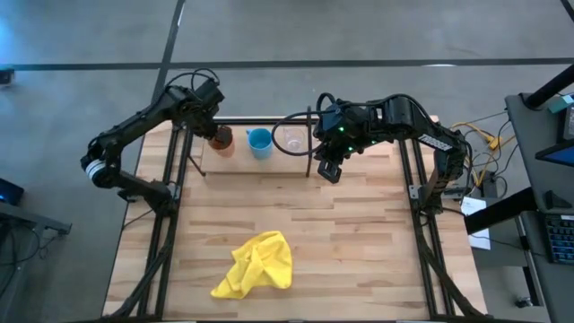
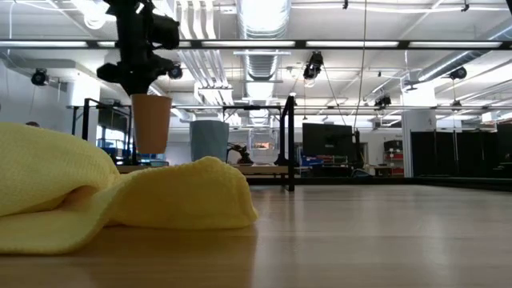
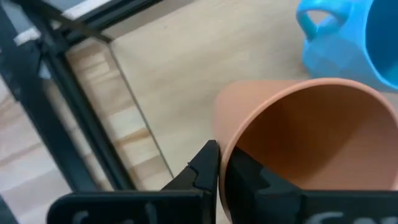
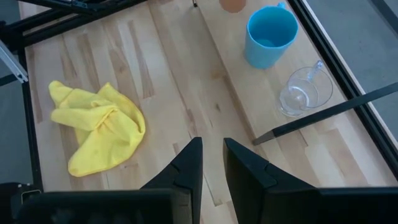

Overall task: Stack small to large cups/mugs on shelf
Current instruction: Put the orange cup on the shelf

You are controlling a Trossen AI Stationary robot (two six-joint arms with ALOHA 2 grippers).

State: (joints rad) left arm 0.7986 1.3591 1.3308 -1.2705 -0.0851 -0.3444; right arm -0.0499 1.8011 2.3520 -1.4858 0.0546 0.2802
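Note:
The orange tumbler (image 1: 221, 139) is at the left end of the shelf (image 1: 242, 166), in my left gripper (image 3: 222, 168), which is shut on its rim. In the low view the tumbler (image 2: 150, 124) hangs upright under the gripper. The blue mug (image 1: 259, 142) stands on its base to the right of it. The clear glass cup (image 4: 301, 93) stands further right, just left of the black divider (image 1: 311, 144). My right gripper (image 4: 211, 162) hovers open near the divider, over the tabletop just right of the shelf, holding nothing. My left gripper holds the orange tumbler by its rim (image 3: 225, 146), with one finger (image 3: 252, 180) inside the cup and the other finger (image 3: 205, 165) outside. It comes from above, pointing down. The tumbler stays upright; its base (image 2: 150, 152) shows slightly above the shelf board.
A crumpled yellow cloth (image 1: 256, 265) lies on the butcher-block tabletop toward the near edge, and it fills the low view's left foreground (image 2: 104, 192). Black frame rods run along the table's left and right sides. Bare tabletop lies between the cloth and the shelf.

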